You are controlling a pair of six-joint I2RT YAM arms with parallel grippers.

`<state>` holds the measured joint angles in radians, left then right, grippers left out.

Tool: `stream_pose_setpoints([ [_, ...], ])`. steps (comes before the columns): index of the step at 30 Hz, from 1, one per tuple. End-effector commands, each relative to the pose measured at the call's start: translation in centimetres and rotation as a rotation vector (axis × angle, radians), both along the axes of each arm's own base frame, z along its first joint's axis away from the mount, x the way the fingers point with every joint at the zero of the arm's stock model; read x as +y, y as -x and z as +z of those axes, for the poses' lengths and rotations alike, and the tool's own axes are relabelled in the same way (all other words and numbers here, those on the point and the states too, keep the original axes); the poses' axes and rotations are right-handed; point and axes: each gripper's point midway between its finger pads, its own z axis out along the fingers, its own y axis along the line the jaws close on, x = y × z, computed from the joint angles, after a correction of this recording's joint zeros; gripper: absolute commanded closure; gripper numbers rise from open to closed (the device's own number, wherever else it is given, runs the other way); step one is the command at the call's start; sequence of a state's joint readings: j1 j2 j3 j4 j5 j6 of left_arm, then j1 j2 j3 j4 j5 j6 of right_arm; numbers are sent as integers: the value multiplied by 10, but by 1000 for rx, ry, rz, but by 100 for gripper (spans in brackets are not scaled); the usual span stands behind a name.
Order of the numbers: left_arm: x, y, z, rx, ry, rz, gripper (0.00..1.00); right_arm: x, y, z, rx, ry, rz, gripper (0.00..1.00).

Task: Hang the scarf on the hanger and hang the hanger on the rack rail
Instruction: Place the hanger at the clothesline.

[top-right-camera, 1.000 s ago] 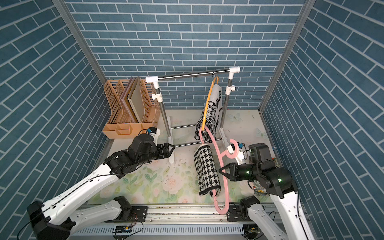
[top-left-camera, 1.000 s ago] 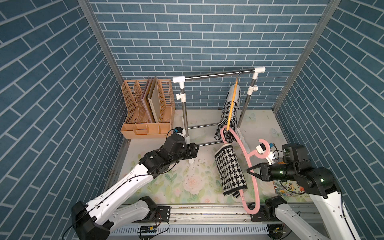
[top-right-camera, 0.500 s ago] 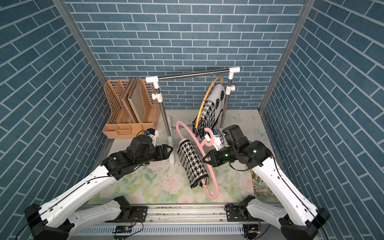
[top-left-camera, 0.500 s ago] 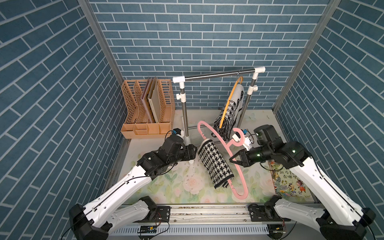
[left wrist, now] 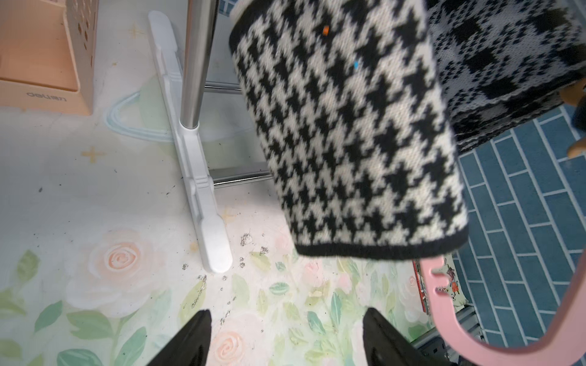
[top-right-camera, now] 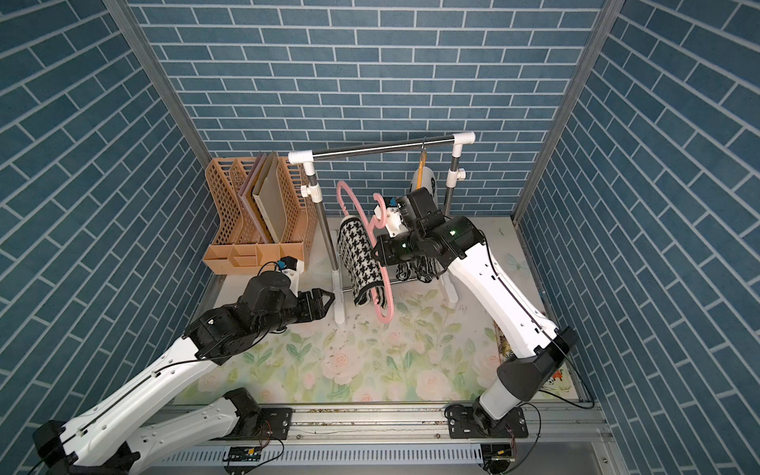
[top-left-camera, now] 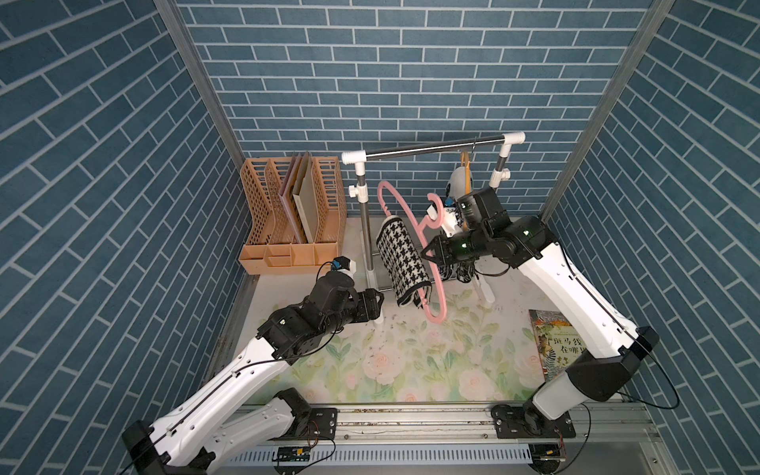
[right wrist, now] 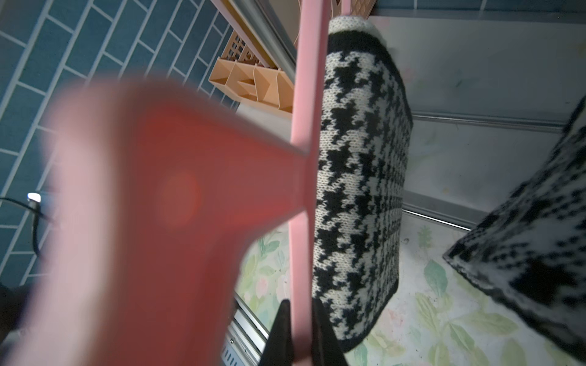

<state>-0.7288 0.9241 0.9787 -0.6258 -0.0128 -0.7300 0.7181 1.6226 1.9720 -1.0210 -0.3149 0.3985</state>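
Observation:
A black-and-white houndstooth scarf (top-left-camera: 401,255) (top-right-camera: 362,257) hangs draped over the lower crossbar of the pink hanger (top-left-camera: 405,209) (top-right-camera: 384,310). My right gripper (top-left-camera: 427,253) (top-right-camera: 375,251) is shut on the hanger's bar near its neck. In the right wrist view the jaws (right wrist: 301,304) pinch the pink bar (right wrist: 306,126), with the scarf (right wrist: 358,177) just beyond. The hanger is tilted in the air, below the rack's steel rail (top-left-camera: 432,147). My left gripper (top-left-camera: 380,306) (top-right-camera: 329,298) is open and empty, low and left of the scarf's hem (left wrist: 348,126).
A second patterned scarf (top-left-camera: 454,185) on an orange hanger hangs at the rail's right end. The rack's left post and white foot (left wrist: 203,202) stand just ahead of my left gripper. An orange file organiser (top-left-camera: 288,214) stands back left, and a book (top-left-camera: 555,345) lies front right.
My right arm has carried the hanger and scarf from the front right up and back towards the rack, swinging the hanger round. The left arm has stayed put.

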Motion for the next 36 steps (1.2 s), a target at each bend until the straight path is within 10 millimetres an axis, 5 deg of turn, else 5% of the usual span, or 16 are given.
stream_pose_setpoints([
  [1,11,5,-10,26,-33,19,22,2,-8,32,-36,-29,-48,100],
  [6,11,8,-16,41,-46,10,21,18,-26,60,-53,-75,-61,100],
  [11,8,10,-16,43,-30,-2,21,31,-43,54,-47,-98,-90,100],
  [21,8,14,-22,64,-28,-14,22,55,-72,85,-166,-241,-108,100],
  [32,7,15,-26,77,-34,-23,21,58,-98,100,-171,-349,-142,100],
  [36,7,16,-29,82,-35,-25,21,57,-111,90,-84,-393,-154,100],
])
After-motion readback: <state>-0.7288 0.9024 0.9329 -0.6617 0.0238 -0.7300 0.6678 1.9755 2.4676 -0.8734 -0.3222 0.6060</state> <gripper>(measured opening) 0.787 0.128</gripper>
